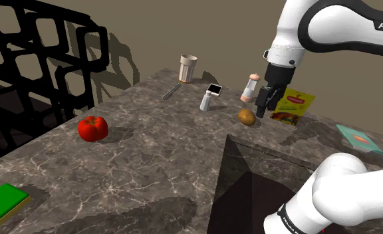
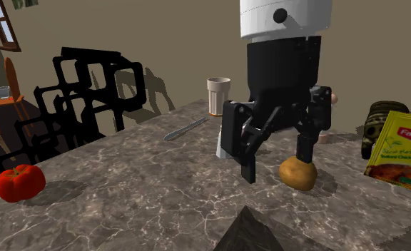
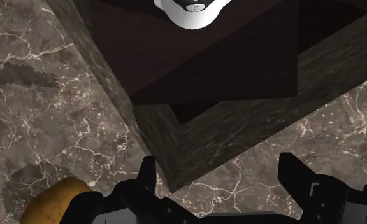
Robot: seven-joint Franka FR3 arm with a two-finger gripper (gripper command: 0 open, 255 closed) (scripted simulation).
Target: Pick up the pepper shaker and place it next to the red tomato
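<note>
- Dark marbled counter [image 1: 150,159] against a plain tan wall; black lattice rack [image 1: 37,60] at the shoulder view's far left
- Pepper shaker [image 1: 250,87]: small, plain white-grey body, upright near the counter's back edge, untouched
- Gripper [image 1: 264,105]: hovers well away from the shaker, on the shoulder view's right of it; jaws spread wide and nothing between them, as the second exterior view [image 2: 277,164] and the wrist view [image 3: 219,167] both confirm
- Potato [image 1: 247,117] lies on the counter to the right of the shaker and close under the gripper; in the wrist view it sits by one finger
- Yellow packet [image 1: 293,106] leans behind the gripper; pink-banded object [image 1: 210,98] stands on the shaker's right, a pale cup [image 1: 187,68] further back
- Red tomato [image 1: 92,127] rests well apart from the shaker, toward the shoulder view's left, with bare counter around it
- Step, as judged: approach to the pick; no grasp made yet, transfer not begun
- Next move, as judged: shift sideways so the fingers straddle the shaker's body, lower, then close; the descent should be straight down
</note>
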